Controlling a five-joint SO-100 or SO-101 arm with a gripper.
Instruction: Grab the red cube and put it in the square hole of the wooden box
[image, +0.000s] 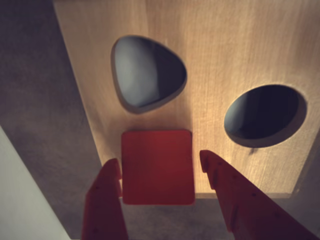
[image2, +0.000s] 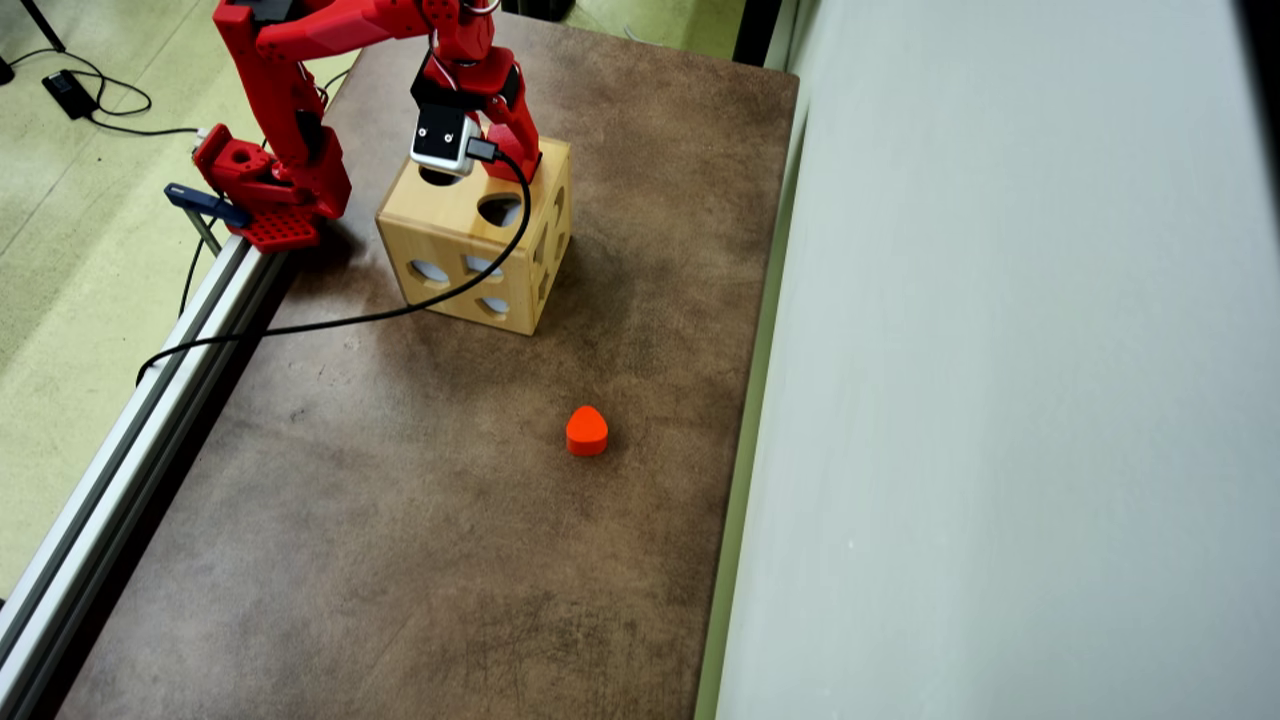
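In the wrist view the red cube (image: 157, 166) lies over the near edge of the wooden box's top (image: 225, 45), below a rounded teardrop cut-out (image: 147, 72) and a round cut-out (image: 265, 115). The cube covers the square hole, which does not show. My gripper (image: 160, 159) straddles the cube. Its left finger (image: 105, 200) lies against the cube's side, while a strip of wood shows between the cube and the right finger (image: 235, 195), so the jaws stand open. Overhead, the arm (image2: 465, 80) hangs over the wooden box (image2: 450, 235), its red fingers partly showing at the box's top.
An orange-red rounded block (image2: 587, 431) lies alone on the brown table (image2: 400, 520), well in front of the box. A metal rail (image2: 150, 420) runs along the table's left edge and a pale wall (image2: 1000, 400) along its right. The camera cable (image2: 350, 318) trails off the box.
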